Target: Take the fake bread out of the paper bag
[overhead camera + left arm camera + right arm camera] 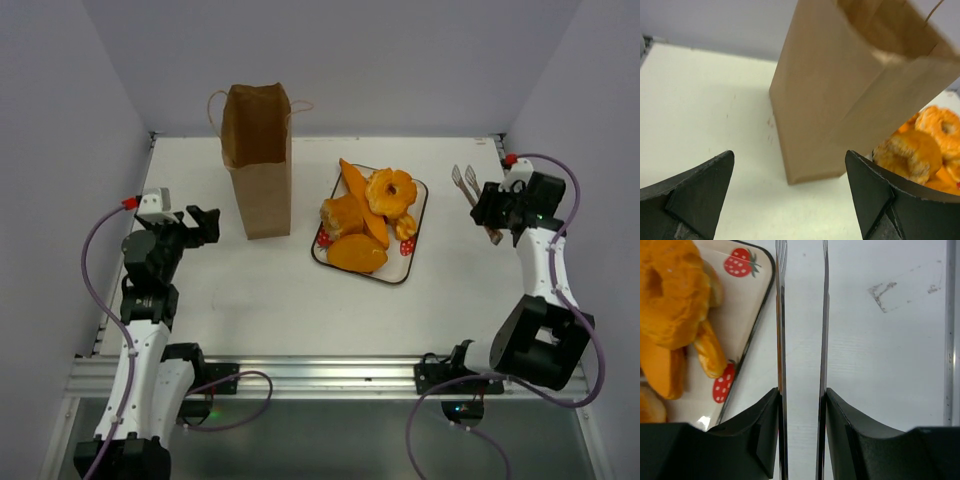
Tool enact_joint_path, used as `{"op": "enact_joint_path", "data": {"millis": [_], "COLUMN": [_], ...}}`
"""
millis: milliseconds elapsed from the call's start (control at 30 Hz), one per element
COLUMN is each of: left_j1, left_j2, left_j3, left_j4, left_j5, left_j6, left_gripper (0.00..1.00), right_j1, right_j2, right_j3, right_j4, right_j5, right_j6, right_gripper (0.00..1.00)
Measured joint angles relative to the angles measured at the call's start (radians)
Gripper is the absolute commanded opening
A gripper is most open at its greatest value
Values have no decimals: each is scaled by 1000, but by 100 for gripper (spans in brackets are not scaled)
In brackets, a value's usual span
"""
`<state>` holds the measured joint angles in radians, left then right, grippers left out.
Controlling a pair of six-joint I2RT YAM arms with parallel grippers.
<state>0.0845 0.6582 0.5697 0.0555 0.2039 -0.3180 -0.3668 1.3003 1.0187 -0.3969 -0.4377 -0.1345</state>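
1. top external: the paper bag (pixel 258 170) stands upright at the back left of the table, mouth up, so its long axis is vertical. the fake bread (pixel 365 215) lies heaped on a strawberry tray (pixel 414 238) just right of the bag, apart from it. no bread shows in the bag's mouth, though its depths are hidden. the left gripper (pixel 205 222) hangs just left of the bag's lower half with jaws spread wide and nothing between them. it is much the nearer arm to the bag. the right gripper (pixel 490 205) sits right of the tray, clamped on metal tongs (pixel 465 182) that point toward the back.
2. left wrist: the bag's side wall and base fill the space ahead between the spread fingers (pixel 700 195). bread peeks past its right edge.
3. right wrist: both tong blades run straight ahead, pinched between the jaws, with the tray's edge and a ring-shaped piece to their left.
4. judgement: the task looks not yet done. any last check inside would have to come from above.
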Motion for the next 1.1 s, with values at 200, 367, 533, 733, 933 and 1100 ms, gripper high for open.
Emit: {"op": "enact_joint_path", "data": {"millis": [200, 367, 533, 733, 933, 1100], "left_j1": [-19, -20, -21, -21, -26, -32], "left_j2": [5, 6, -6, -19, -26, -34], "left_j3": [-50, -50, -50, -50, -50, -50], "left_j4": [-50, -51, -51, -51, -51, -51], "left_j5": [-29, -32, -32, -32, -31, -30], "left_j6": [40, 53, 53, 53, 54, 57], "left_gripper": [96, 97, 97, 97, 97, 97], "right_j1": [7, 23, 26, 27, 26, 26], "right_j2": [141, 267, 341, 352, 350, 296], "right_j3": [-36, -63, -63, -54, -36, -34], "right_j4": [82, 95, 91, 56, 31, -5], "right_j5": [138, 191, 221, 238, 240, 245], "right_j6": [-71, -112, -140, -159, -169, -169], "right_gripper": [43, 45, 61, 70, 99, 99]}}
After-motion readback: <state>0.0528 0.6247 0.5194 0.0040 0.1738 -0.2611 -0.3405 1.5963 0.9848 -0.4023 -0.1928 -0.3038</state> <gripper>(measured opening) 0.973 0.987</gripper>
